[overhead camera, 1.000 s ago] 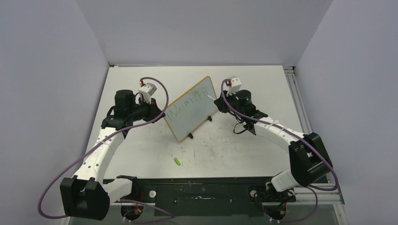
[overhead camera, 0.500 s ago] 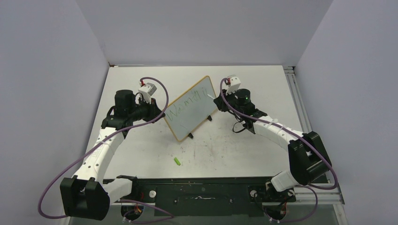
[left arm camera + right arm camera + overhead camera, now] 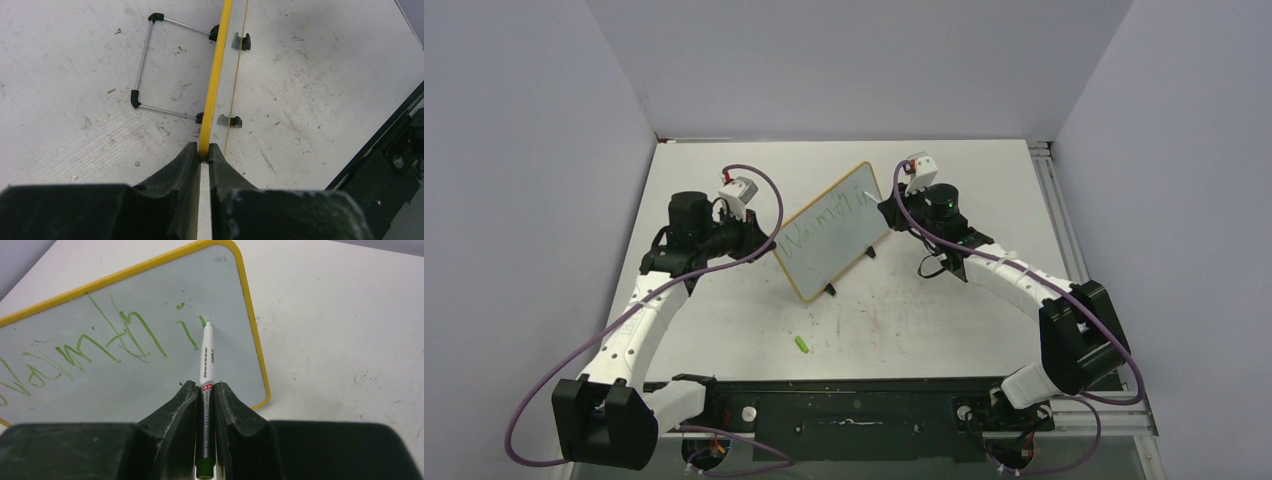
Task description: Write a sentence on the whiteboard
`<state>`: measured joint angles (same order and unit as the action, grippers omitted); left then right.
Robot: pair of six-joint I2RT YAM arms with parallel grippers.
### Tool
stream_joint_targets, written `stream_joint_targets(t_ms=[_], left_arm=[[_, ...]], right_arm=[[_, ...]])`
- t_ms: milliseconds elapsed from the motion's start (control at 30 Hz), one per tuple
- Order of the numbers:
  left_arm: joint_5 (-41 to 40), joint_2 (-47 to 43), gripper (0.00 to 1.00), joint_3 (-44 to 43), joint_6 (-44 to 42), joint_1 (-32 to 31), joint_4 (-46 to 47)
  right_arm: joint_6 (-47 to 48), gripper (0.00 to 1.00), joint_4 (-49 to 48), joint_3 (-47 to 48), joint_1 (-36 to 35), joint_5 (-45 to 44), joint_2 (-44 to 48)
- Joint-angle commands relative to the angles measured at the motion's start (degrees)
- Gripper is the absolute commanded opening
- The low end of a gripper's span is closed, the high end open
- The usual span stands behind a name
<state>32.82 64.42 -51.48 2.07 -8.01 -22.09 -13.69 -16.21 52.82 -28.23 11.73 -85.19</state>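
- The whiteboard (image 3: 829, 232) stands propped on the desk (image 3: 904, 310), slanting from near-left to far-right between the two arms.
- The left end effector (image 3: 204, 152) is closed tight on the whiteboard's left end, its fingers pinching the yellow frame seen edge-on in the left wrist view.
- The right end effector (image 3: 206, 387) sits at the whiteboard's right end, clamped on a white marker (image 3: 207, 357) that points at the board.
- The marker's tip lies against the white surface close to the whiteboard's right edge, at a short green stroke.
- The sentence (image 3: 822, 221) runs in thin green handwriting from the whiteboard's left part toward the marker tip; the words are not legible.
- Behind the whiteboard a wire stand (image 3: 142, 60) rests on the desk, and small black feet (image 3: 243, 41) show at its front edge.
- A small green piece (image 3: 802, 344) lies on the desk well in front of the whiteboard.
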Motion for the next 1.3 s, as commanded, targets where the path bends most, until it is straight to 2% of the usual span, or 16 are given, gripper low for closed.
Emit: stream_joint_targets(t_ms=[0,733,1267], left_arm=[[-0.72,0.69,0.00,-1.50,-1.80,0.19,-2.37],[-0.82,0.68,0.00,-1.51,-1.78,0.23,-2.41],[-1.24,0.50,0.00,-1.48,-1.78,0.19,-2.28]], right_arm=[[0.85,0.05,-4.15,2.96,-0.34,-1.54,-1.48],[0.07,0.05,-4.55,0.51,0.43,-2.32,-3.99],[-0.07,0.05,-3.19,-0.70,0.25,-3.38,-2.14]])
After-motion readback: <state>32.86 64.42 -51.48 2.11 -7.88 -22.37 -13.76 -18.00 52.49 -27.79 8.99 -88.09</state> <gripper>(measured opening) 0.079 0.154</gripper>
